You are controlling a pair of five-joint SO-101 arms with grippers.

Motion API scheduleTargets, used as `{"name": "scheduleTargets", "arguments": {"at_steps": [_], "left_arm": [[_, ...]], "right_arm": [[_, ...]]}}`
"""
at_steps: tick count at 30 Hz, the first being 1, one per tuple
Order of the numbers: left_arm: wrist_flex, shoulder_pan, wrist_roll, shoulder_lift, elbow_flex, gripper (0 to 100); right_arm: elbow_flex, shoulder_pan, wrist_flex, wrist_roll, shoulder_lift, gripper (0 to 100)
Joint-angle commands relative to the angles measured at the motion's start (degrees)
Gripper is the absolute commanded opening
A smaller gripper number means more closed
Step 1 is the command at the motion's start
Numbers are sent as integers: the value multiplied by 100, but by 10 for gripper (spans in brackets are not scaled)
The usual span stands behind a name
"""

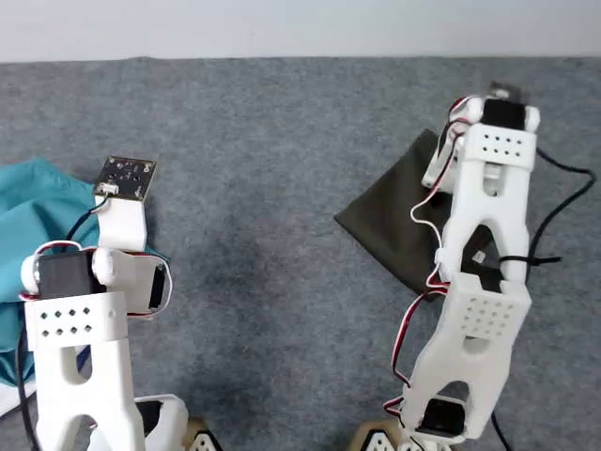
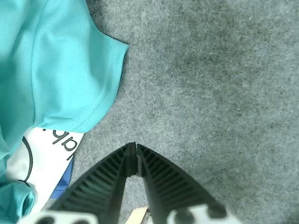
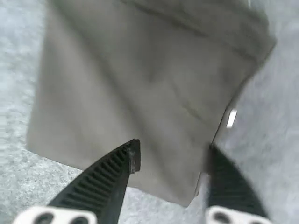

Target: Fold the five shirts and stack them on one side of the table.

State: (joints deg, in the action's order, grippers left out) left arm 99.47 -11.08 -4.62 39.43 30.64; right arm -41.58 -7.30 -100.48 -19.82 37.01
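Observation:
A folded dark olive shirt (image 1: pixel 394 221) lies on the grey felt table at the right, partly under the right arm (image 1: pixel 484 272). In the right wrist view my right gripper (image 3: pixel 173 156) stands open just above this folded shirt (image 3: pixel 140 84), near its edge. A teal shirt (image 1: pixel 38 221) lies crumpled at the table's left edge. The left wrist view shows the teal shirt's sleeve (image 2: pixel 56 70) with white and blue cloth (image 2: pixel 46 158) under it. My left gripper (image 2: pixel 136 156) is shut on nothing, over bare felt beside that sleeve.
The grey felt table (image 1: pixel 272 188) has free room across its middle and back. A pale wall runs along the far edge. Black cables (image 1: pixel 563 216) trail from the right arm over the table's right side.

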Motion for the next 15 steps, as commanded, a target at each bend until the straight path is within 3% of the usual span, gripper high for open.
{"name": "scheduleTargets", "arguments": {"at_steps": [1, 15], "left_arm": [[0, 9, -44, 123, -31, 5], [18, 9, -44, 123, -31, 5]], "right_arm": [[44, 57, -189, -440, -356, 495], [18, 189, 1015, -809, 831, 494]]}}
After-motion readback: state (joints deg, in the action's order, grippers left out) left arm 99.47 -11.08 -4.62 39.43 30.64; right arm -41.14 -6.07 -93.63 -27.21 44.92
